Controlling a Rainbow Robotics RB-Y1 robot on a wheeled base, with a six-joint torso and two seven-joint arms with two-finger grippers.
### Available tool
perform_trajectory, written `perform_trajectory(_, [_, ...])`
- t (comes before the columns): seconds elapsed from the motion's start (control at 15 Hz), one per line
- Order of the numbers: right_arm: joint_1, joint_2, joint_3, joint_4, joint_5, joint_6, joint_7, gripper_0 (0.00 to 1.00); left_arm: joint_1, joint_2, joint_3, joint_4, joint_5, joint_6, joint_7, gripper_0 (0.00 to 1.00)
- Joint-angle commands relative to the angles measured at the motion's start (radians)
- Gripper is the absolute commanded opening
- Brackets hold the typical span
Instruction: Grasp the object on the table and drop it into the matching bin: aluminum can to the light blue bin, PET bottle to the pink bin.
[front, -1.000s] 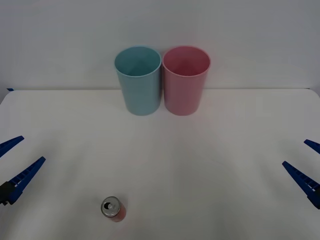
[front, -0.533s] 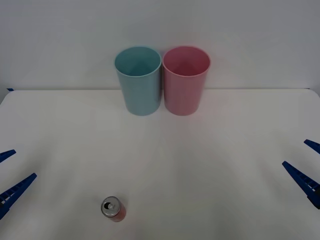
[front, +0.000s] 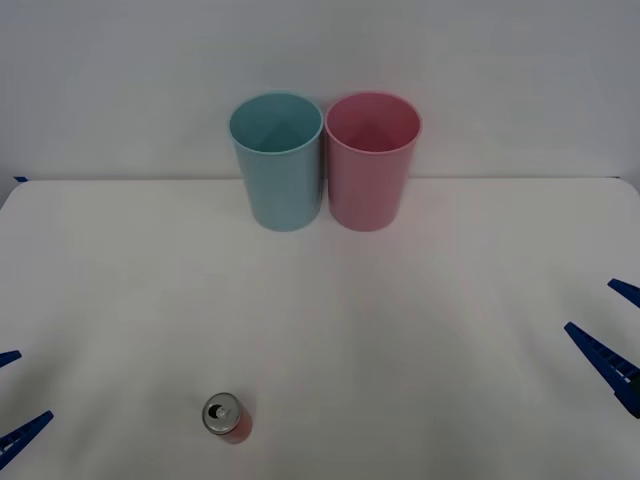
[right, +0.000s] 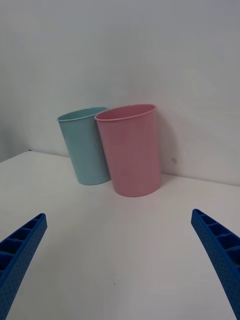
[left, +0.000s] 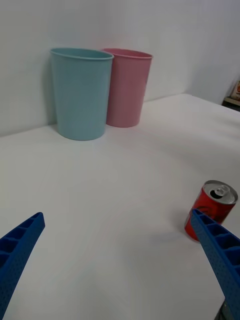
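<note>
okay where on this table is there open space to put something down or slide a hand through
The widest bare stretch of the table lies between the two bins at the back and the red can near the front. It runs toward the right gripper, open at the right edge. It is tightest at the back, where the light blue bin and pink bin stand side by side, and front-left, between the can and the open left gripper.

Red can upright nr table front, bins at back.
</note>
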Motion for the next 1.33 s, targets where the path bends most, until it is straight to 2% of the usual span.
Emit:
perform_trajectory(0.07, [0.000, 0.000, 0.000, 0.000, 0.000, 0.000, 0.000, 1.00, -0.005, 0.034, -0.045, 0.081, 0.008, -0.032, -0.095, 1.00])
perform_trajectory(0.4, [0.000, 0.000, 0.000, 0.000, 0.000, 0.000, 0.000, 1.00, 0.001, 0.052, -0.149, 0.154, 0.009, -0.054, -0.251, 1.00])
perform_trajectory(0.87, [0.000, 0.000, 0.000, 0.000, 0.000, 0.000, 0.000, 1.00, 0.002, 0.047, -0.278, 0.154, 0.023, -0.054, -0.276, 1.00])
perform_trajectory(1.07, [0.000, 0.000, 0.000, 0.000, 0.000, 0.000, 0.000, 1.00, -0.025, 0.017, -0.298, 0.156, 0.006, -0.043, -0.277, 1.00])
perform_trajectory(1.33, [0.000, 0.000, 0.000, 0.000, 0.000, 0.000, 0.000, 1.00, -0.091, -0.051, -0.298, 0.177, -0.073, -0.045, -0.279, 1.00])
